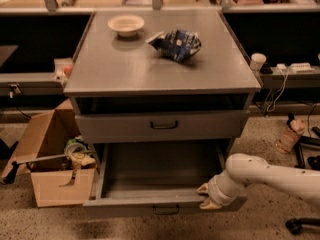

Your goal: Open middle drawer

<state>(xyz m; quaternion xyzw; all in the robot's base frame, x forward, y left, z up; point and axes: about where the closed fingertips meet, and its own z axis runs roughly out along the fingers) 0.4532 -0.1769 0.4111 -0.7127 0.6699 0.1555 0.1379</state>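
Speckled floor [260, 149], one grey cabinet [150, 69]. Two drawers show: upper drawer [205, 126] closed, middle drawer [160, 171] below it, pulled out. One gripper [206, 197] at its front's right end, fingers [204, 188] clamped over the rim. On top: one bowl [126, 24], one blue bag [176, 44]. One cardboard box [50, 186] at left.
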